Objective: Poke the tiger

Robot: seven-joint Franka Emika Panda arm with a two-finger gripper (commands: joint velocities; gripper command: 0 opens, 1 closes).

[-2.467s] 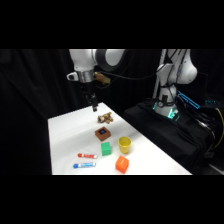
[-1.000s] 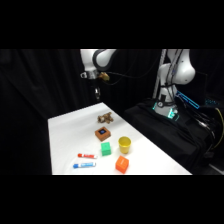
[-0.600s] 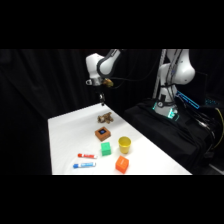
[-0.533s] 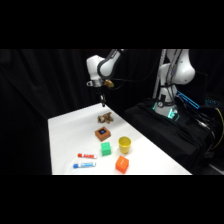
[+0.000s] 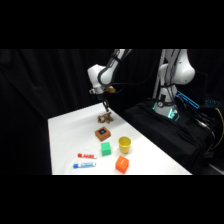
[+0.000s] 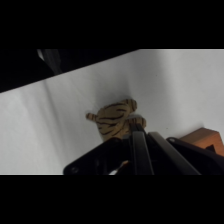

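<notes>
The tiger (image 5: 105,118) is a small tan toy with dark stripes, lying on the white table (image 5: 67,135) near its far end. In the wrist view the tiger (image 6: 114,120) fills the middle of the picture. My gripper (image 5: 106,105) hangs just above the toy, pointing down, with its fingers almost shut. Seen from the wrist, the gripper (image 6: 135,122) has its tip over the tiger's right side. Whether it touches the toy I cannot tell.
A brown cube with a blue top mark (image 5: 103,133) stands just in front of the tiger and shows as the brown cube (image 6: 206,138) from the wrist. Nearer are a green block (image 5: 105,149), a yellow cup (image 5: 124,145), an orange block (image 5: 121,164) and two markers (image 5: 85,160).
The gripper has swung to the right from over the table's far left and come down until it hangs close over the tiger. The objects on the table have not moved.
</notes>
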